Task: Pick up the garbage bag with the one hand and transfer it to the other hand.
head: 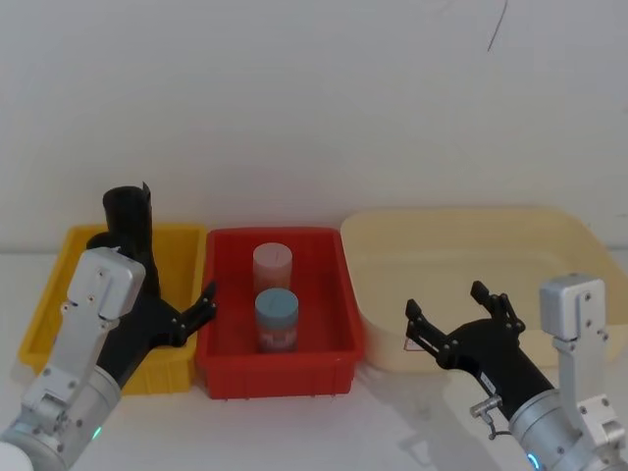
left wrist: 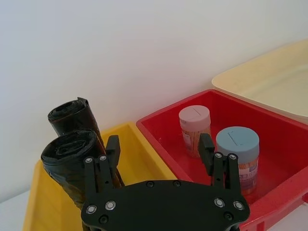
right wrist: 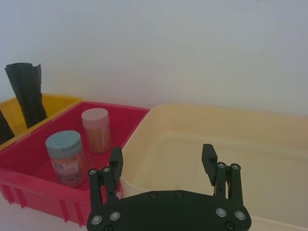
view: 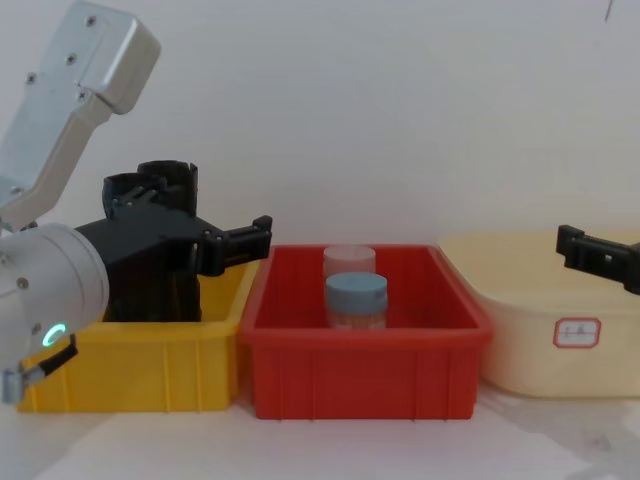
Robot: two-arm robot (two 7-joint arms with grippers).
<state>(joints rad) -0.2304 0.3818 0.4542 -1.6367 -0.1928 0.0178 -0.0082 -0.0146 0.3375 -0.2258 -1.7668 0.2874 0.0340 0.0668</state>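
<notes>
Looking through the left wrist camera, we see the left gripper held low over the place where the yellow bin meets the red bin. Its jaws are spread wide and hold nothing. One jaw is on the yellow side, just beside the garbage bag; the other is on the red side, near the blue-lidded jar. The jaw on the yellow side seems to touch the bag, but from this angle we cannot be sure.

The garbage bag stands upright inside the yellow bin. It is a glossy black roll with a hollow top, and it rises above the bin's rim. Farther back in the same bin stands a second black roll, thinner, with a loose flap at its top. In the red bin a pink-lidded jar stands upright just behind the blue-lidded jar.

From the head camera we see the right gripper well apart from the bag. It is above the white counter, at the near edge of the cream tub. Its jaws are also open and empty. The yellow bin is on the robot's left, the red bin is in the middle and the tub is on the right.
</notes>
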